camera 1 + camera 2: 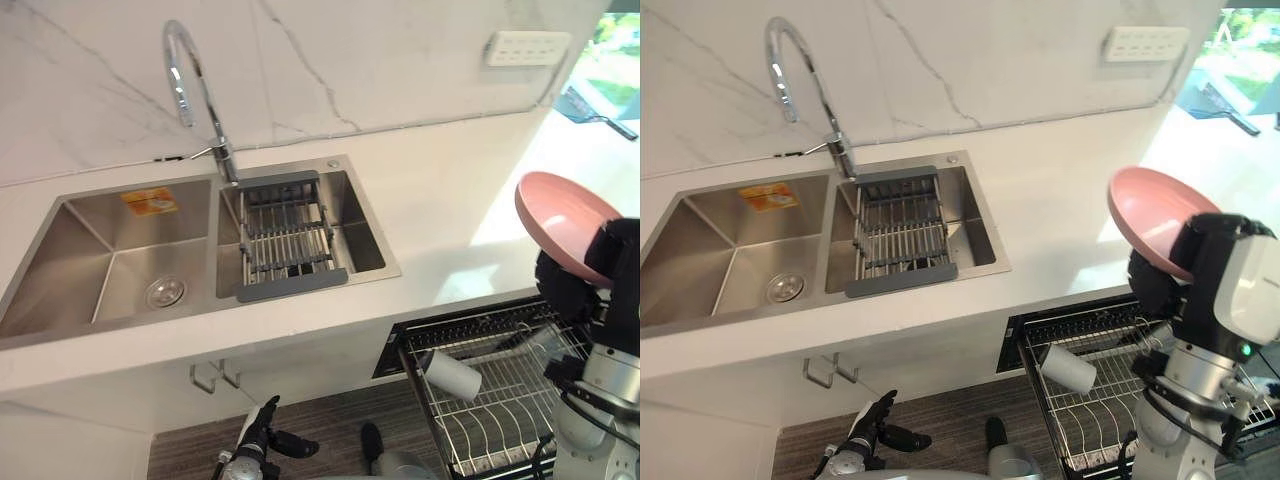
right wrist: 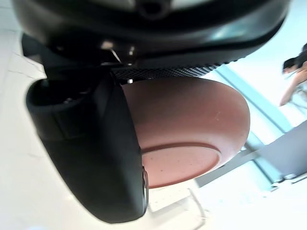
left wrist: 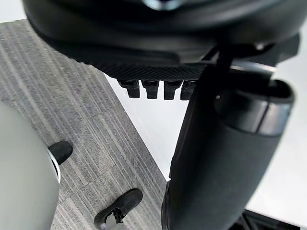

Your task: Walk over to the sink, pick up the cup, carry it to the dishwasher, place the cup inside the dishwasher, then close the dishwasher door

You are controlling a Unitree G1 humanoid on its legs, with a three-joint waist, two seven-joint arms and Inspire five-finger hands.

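Observation:
A pink bowl (image 1: pixel 560 218) is gripped on edge by my right hand (image 1: pixel 568 288), above the counter's front right corner and over the open dishwasher. In the right wrist view the thumb (image 2: pixel 96 158) presses against the bowl's (image 2: pixel 192 120) underside. A white cup (image 1: pixel 450 375) lies on its side in the pulled-out wire dishwasher rack (image 1: pixel 505 405), below and left of that hand. My left hand (image 1: pixel 258 432) hangs low in front of the cabinet under the sink, fingers relaxed and holding nothing.
A steel double sink (image 1: pixel 110 260) is set in the white counter, with a drain rack (image 1: pixel 285 240) over its right basin and a curved faucet (image 1: pixel 190 80) behind. A wall socket (image 1: pixel 527 47) and a black pan (image 1: pixel 592 110) are at the far right.

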